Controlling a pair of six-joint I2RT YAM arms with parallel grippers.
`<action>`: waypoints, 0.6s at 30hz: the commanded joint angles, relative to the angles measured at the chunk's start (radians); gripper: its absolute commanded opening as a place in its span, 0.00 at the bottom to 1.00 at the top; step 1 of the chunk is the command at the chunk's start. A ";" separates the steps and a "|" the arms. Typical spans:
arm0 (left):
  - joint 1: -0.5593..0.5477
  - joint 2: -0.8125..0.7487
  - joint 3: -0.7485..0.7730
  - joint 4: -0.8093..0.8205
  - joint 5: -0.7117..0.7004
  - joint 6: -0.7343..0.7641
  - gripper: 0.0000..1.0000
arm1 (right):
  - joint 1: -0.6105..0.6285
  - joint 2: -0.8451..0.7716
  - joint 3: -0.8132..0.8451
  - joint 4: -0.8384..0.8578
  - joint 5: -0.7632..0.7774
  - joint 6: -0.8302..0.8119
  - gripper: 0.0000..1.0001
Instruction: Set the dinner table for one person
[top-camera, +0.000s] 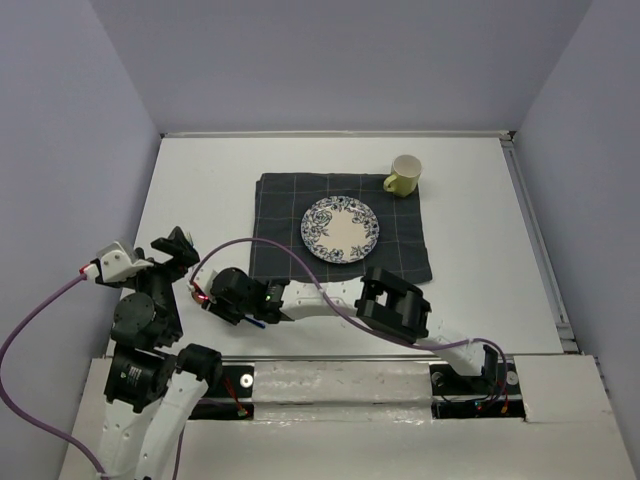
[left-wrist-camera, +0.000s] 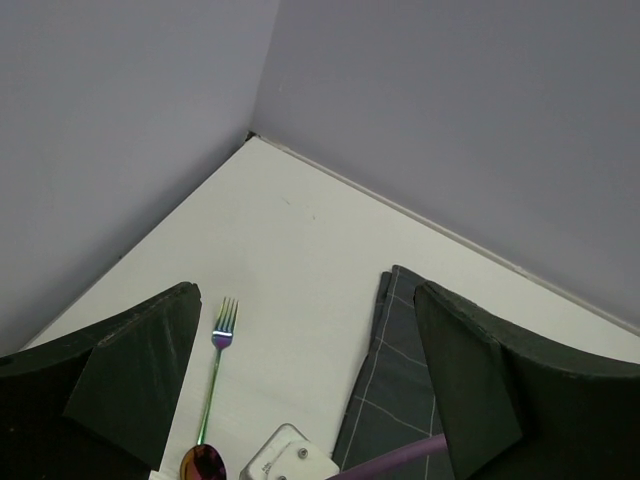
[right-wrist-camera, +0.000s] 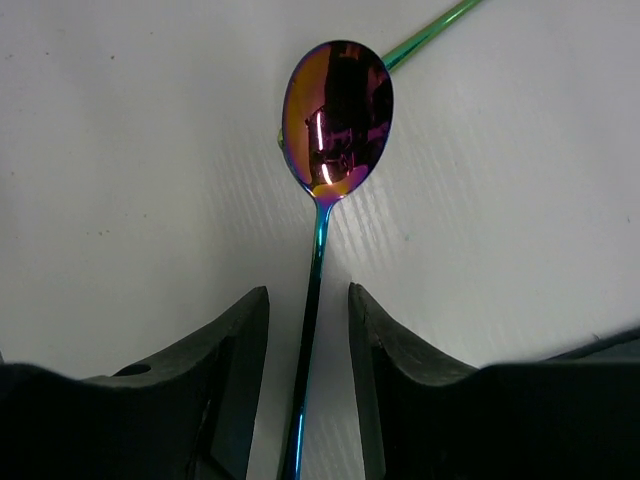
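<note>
An iridescent spoon (right-wrist-camera: 338, 110) lies on the white dinner table (top-camera: 200, 190), left of the dark checked cloth (top-camera: 400, 240). My right gripper (right-wrist-camera: 307, 295) is low over it with a finger on each side of the thin handle; a narrow gap shows on both sides, so it stands open. A matching fork (left-wrist-camera: 222, 335) lies just beyond the spoon's bowl (left-wrist-camera: 203, 465). My left gripper (left-wrist-camera: 305, 300) hangs wide open above the table's left side and holds nothing. A patterned plate (top-camera: 340, 229) rests on the cloth, and a yellow mug (top-camera: 403, 175) stands at its far right corner.
Grey walls close the table in on the left, back and right. My right arm (top-camera: 395, 305) reaches across the near edge towards the left, trailing a purple cable (top-camera: 300, 262) over the cloth's near left corner.
</note>
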 joint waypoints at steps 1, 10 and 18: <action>0.002 -0.036 -0.004 0.056 0.005 0.014 0.99 | 0.009 0.013 -0.013 0.034 0.088 -0.017 0.43; -0.016 -0.059 -0.002 0.056 0.010 0.011 0.99 | 0.009 0.042 -0.020 0.066 0.085 0.081 0.19; -0.016 -0.093 -0.004 0.056 0.008 0.012 0.99 | 0.009 -0.039 -0.102 0.137 0.184 0.156 0.00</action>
